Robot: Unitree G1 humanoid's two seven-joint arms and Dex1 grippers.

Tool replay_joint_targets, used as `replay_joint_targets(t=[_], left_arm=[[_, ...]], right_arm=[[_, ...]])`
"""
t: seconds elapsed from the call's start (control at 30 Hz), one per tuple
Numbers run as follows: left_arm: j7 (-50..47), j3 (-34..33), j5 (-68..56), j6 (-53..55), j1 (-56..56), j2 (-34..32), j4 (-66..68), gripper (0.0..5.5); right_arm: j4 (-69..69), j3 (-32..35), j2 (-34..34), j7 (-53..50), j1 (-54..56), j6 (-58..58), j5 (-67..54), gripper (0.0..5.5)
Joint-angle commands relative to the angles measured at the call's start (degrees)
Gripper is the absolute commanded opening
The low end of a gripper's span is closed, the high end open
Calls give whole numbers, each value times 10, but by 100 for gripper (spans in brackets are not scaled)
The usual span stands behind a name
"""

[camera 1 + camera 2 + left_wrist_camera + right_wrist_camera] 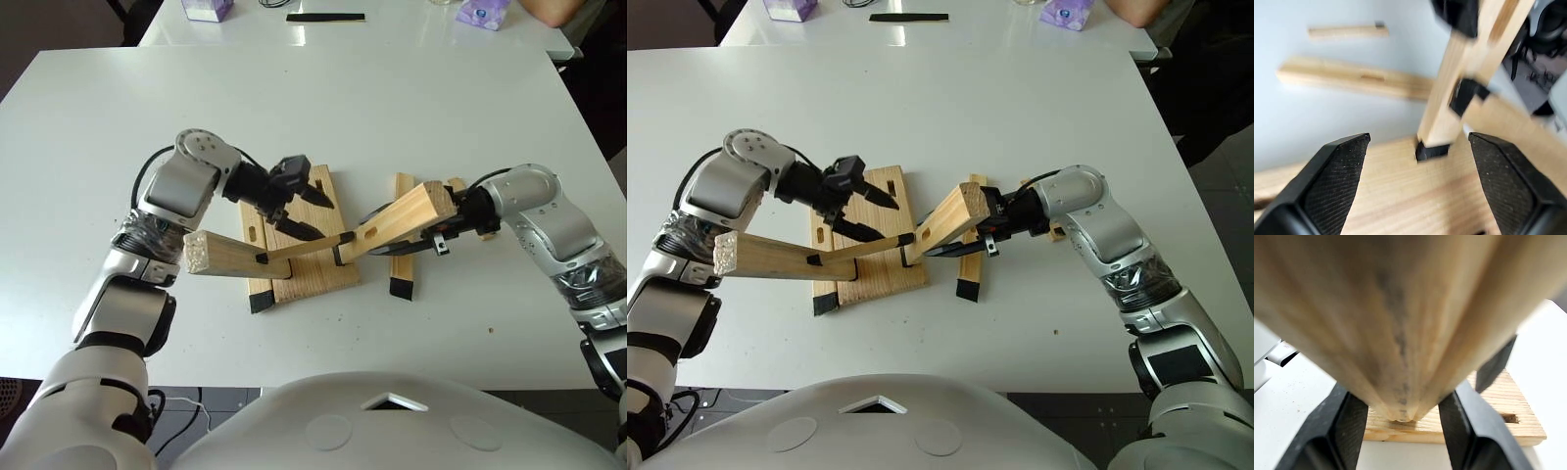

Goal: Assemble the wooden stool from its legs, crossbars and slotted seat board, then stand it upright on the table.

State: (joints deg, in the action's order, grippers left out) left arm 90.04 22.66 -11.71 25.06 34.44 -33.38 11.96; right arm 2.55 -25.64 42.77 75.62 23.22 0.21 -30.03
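Note:
The slotted seat board [318, 274] lies flat on the white table. On it stands a half-built frame: a right leg [402, 220] and a left leg [223, 257] joined by a thin crossbar [299, 249]. My right gripper [446, 223] is shut on the upper part of the right leg, its fingers [1347, 426] on both sides of the wood. That leg stands upright, and its black foot [1432, 150] touches the seat board. My left gripper [312, 213] is open just above the board, behind the crossbar, with nothing between its fingers [1337, 181].
A spare leg [403, 269] with a black foot lies on the table to the right of the board, with another wooden piece [457, 184] beyond it. A black strip [325, 17] and two purple items [208, 8] sit on the far table.

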Motion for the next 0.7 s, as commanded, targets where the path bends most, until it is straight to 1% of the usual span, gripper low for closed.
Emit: replay_joint_targets(t=[0.03, 0.33, 0.53, 0.7], left_arm=[[12, 40, 22, -32, -28, -1, 8, 377], [2, 23, -1, -7, -13, 15, 23, 377], [1, -21, -68, 73, 6, 36, -9, 377], [-2, -39, -82, 99, 19, 41, -20, 377]], right_arm=[[-39, -51, 30, 4, -22, 30, 134, 199], [-41, -54, 28, 1, -24, 26, 136, 199], [-45, -55, 28, 0, -25, 23, 139, 199], [-45, -56, 27, 0, -27, 21, 140, 199]])
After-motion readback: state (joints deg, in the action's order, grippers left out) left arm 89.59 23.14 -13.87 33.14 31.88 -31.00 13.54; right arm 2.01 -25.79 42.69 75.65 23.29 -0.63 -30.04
